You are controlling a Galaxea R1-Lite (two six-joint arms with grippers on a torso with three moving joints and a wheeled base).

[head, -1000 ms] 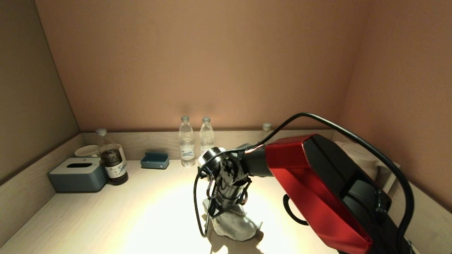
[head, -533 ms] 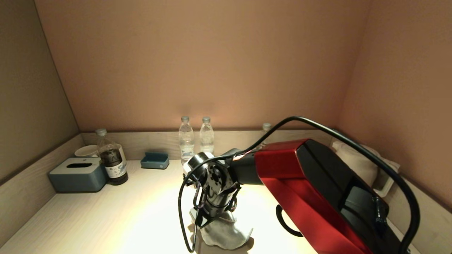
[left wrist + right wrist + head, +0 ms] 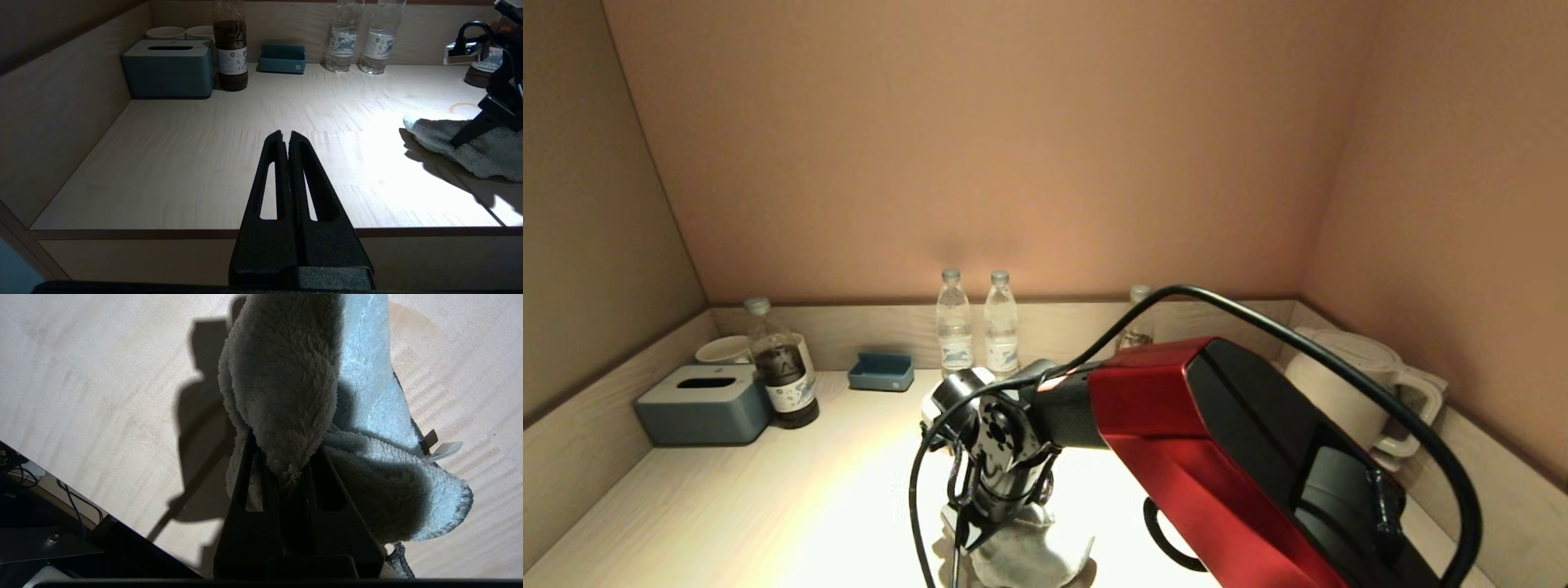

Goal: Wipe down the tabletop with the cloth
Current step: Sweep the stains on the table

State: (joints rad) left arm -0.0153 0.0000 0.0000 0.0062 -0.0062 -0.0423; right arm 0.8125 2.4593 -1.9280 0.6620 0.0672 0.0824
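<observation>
A fluffy grey cloth [image 3: 1021, 554] lies bunched on the pale wooden tabletop [image 3: 792, 498] near its front edge. It also shows in the right wrist view [image 3: 294, 388] and in the left wrist view [image 3: 470, 141]. My right gripper [image 3: 282, 457] is shut on a fold of the cloth and presses it down on the table; in the head view the gripper [image 3: 992, 523] points down. My left gripper [image 3: 286, 136] is shut and empty, parked off the front edge of the table at the left.
Along the back wall stand a blue tissue box [image 3: 704, 404], a dark drink bottle [image 3: 783, 376], white cups [image 3: 723, 349], a small blue tray [image 3: 880, 371] and water bottles [image 3: 954, 327]. A white kettle [image 3: 1347, 384] stands at the right.
My right gripper has dragged the cloth across the table to the left and toward the front edge. More of the kettle at the right has come into view. The left gripper has not moved.
</observation>
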